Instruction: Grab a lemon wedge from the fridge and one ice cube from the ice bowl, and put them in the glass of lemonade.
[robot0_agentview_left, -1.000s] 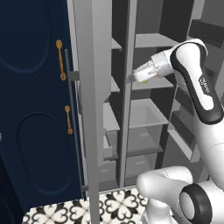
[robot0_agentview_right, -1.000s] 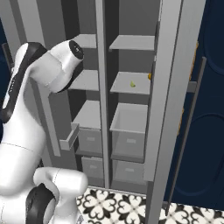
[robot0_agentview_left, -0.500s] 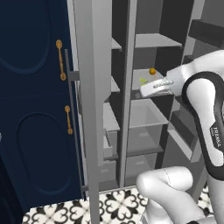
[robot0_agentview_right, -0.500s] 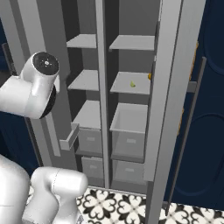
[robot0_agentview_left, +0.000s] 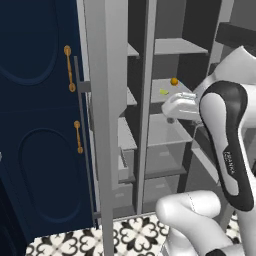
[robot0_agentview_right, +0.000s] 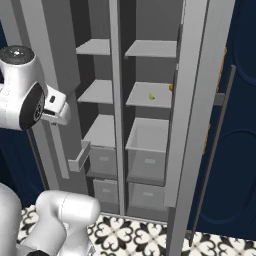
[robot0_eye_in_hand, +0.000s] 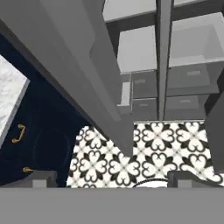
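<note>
Gripper (robot0_eye_in_hand: 112, 183) standing spread wide and grasping nothing, its two dark fingertips (robot0_eye_in_hand: 37, 179) rising at the bottom of the hand view, looking down past the open fridge (robot0_eye_in_hand: 144, 57) onto black-and-white patterned floor tiles (robot0_eye_in_hand: 144, 148). Hanging at about mid-shelf height in front of the fridge (robot0_agentview_left: 150, 100), probably just outside the compartment, though depth is hard to judge. Lying on the middle shelf of the right-hand column: the lemon wedge (robot0_agentview_left: 164, 92), tiny and pale yellow-green, with a small round orange fruit (robot0_agentview_left: 174, 81) near it, further back. Showing again from the right base view: lemon wedge (robot0_agentview_right: 151, 96), orange fruit (robot0_agentview_right: 171, 87) half hidden behind the door edge. Flanking the fridge: navy cabinets (robot0_agentview_left: 35, 125) with gold handles (robot0_agentview_left: 69, 68).
</note>
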